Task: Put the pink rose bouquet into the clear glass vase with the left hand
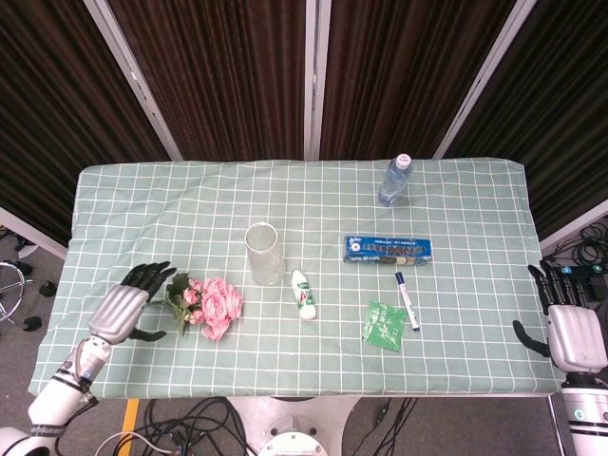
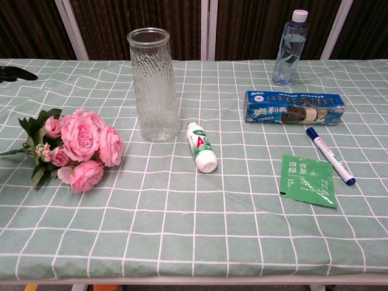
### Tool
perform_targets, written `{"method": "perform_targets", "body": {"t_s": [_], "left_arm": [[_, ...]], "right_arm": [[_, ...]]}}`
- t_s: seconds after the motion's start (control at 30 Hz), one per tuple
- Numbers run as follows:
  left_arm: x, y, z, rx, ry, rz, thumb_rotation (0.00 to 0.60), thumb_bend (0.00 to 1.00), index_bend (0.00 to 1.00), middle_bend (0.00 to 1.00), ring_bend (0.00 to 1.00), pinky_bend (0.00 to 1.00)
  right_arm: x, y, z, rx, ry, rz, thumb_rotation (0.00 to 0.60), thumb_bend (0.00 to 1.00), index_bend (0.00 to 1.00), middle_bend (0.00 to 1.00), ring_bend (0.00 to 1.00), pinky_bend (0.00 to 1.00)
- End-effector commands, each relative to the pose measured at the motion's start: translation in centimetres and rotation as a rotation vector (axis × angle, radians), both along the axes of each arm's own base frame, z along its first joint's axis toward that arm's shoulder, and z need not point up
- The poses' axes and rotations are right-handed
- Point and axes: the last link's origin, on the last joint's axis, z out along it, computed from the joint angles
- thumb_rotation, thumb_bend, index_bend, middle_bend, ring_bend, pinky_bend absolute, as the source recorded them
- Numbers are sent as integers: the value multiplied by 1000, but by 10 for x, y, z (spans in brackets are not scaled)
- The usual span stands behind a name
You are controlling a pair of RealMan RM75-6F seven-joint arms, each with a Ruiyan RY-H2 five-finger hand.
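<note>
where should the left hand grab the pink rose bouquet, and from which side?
Probably the stem end. The pink rose bouquet lies flat, blooms toward the clear glass vase, thin stem pointing out to the robot's left, where the left hand hovers open over the table. Come in from that side and above, pinching just behind the leaves; that spares the blooms and leaves the stem ready to tip downward into the vase.
</note>
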Motion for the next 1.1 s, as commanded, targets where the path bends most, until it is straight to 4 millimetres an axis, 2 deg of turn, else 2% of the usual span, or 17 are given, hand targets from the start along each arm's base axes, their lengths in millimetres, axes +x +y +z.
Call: {"method": "perform_targets", "body": {"t_s": [0.03, 0.2, 0.4, 0.87, 1.03, 1.1], "left_arm": [[16, 24, -16, -73, -51, -7, 600, 0, 0, 0, 0, 21], [25, 41, -33, -126, -51, -21, 600, 0, 0, 0, 0, 20], [28, 45, -51, -209, -25, -31, 600, 0, 0, 0, 0, 20], [39, 54, -69, -321, 29, -70, 600, 0, 0, 0, 0, 24], [39, 59, -74, -349, 56, -67, 600, 0, 0, 0, 1, 47], [40, 60, -75, -345, 60, -69, 600, 0, 0, 19, 38, 76]], "right_arm": [[-1, -1, -1, 5, 1, -5, 600, 213, 0, 0, 0, 0], [2, -4, -3, 13, -14, 3, 600, 213, 0, 0, 0, 0], [5, -6, -2, 12, -13, 17, 600, 214, 0, 0, 0, 0], [-1, -3, -3, 19, -8, -4, 600, 214, 0, 0, 0, 0], [-4, -2, -1, 13, -7, -17, 600, 213, 0, 0, 0, 0], [-6, -2, 0, 13, -8, -22, 600, 214, 0, 0, 0, 0]]}}
